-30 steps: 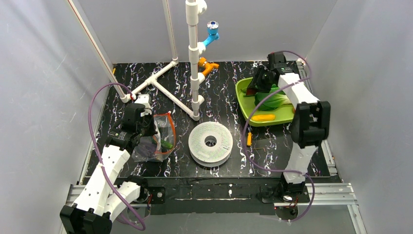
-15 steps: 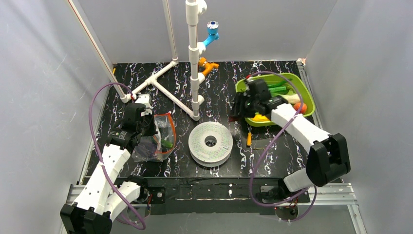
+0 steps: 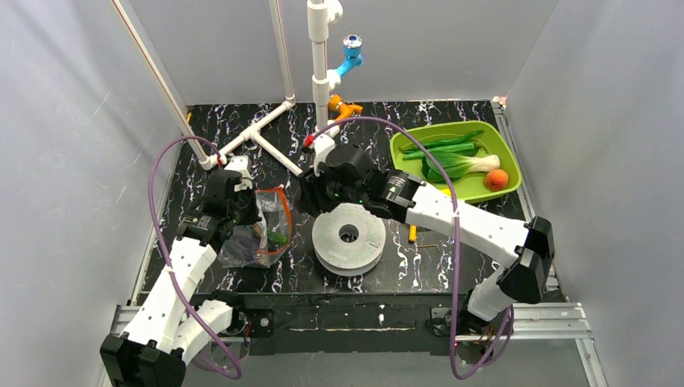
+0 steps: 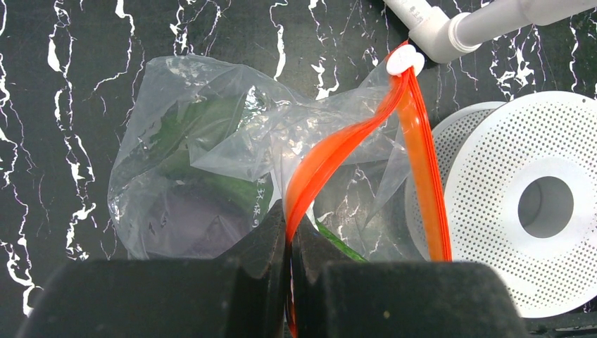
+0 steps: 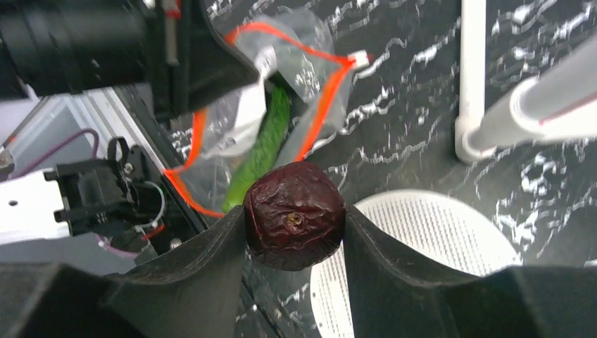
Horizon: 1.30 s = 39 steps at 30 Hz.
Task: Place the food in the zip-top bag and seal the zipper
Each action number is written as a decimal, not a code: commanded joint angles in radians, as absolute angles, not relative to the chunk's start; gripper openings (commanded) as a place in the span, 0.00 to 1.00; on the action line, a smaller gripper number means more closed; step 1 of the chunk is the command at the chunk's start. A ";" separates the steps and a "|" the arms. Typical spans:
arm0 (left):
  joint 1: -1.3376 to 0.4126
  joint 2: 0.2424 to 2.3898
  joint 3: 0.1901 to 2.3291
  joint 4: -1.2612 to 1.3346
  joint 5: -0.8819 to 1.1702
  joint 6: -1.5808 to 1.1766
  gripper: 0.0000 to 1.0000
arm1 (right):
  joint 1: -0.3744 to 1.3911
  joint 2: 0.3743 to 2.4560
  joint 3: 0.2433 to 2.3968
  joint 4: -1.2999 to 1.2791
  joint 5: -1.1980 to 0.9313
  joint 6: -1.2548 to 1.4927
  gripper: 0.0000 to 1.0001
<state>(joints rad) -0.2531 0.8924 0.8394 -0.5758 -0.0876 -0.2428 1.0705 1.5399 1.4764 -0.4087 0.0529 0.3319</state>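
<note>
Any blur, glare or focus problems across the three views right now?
Top external: evenly lit, sharp, only soft shadows. Left wrist: crisp, with white glare on the folds of the clear bag. Right wrist: plum in focus, white pipe at right looks soft.

The counter [image 3: 379, 121] is black with white marble veins. On its left part lies the clear zip-top bag [image 3: 242, 246]. Just beside the bag, in the middle, 1 white perforated disc [image 3: 367, 242] lies flat. To the right of the disc lies 1 small orange-handled screwdriver [image 3: 412, 234]. A lime-green tray [image 3: 401, 157] sits at the far right corner. White pipes [image 3: 262, 129] lie at the far left.
</note>
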 commanded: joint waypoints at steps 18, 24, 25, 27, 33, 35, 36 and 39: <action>-0.257 0.812 0.828 -0.560 -0.099 -0.229 0.00 | 1.082 1.892 1.865 -0.448 -0.118 0.384 0.57; -0.257 0.807 0.825 -0.560 -0.098 -0.229 0.00 | 1.081 1.887 1.853 -0.451 -0.115 0.379 0.74; -0.256 0.806 0.825 -0.560 -0.098 -0.229 0.00 | 1.081 1.887 1.850 -0.452 -0.115 0.376 0.76; -0.257 0.806 0.825 -0.560 -0.100 -0.228 0.00 | 1.081 1.885 1.853 -0.461 -0.106 0.370 0.79; -0.257 0.804 0.822 -0.560 -0.100 -0.229 0.00 | 1.081 1.849 1.842 -0.490 -0.040 0.331 0.78; -0.257 0.805 0.823 -0.559 -0.099 -0.230 0.00 | 1.082 1.824 1.817 -0.497 0.003 0.314 0.78; -0.257 0.807 0.824 -0.560 -0.098 -0.229 0.00 | 1.082 1.803 1.802 -0.496 0.033 0.306 0.78; -0.257 0.809 0.823 -0.560 -0.098 -0.229 0.00 | 1.081 1.733 1.724 -0.477 0.120 0.268 0.78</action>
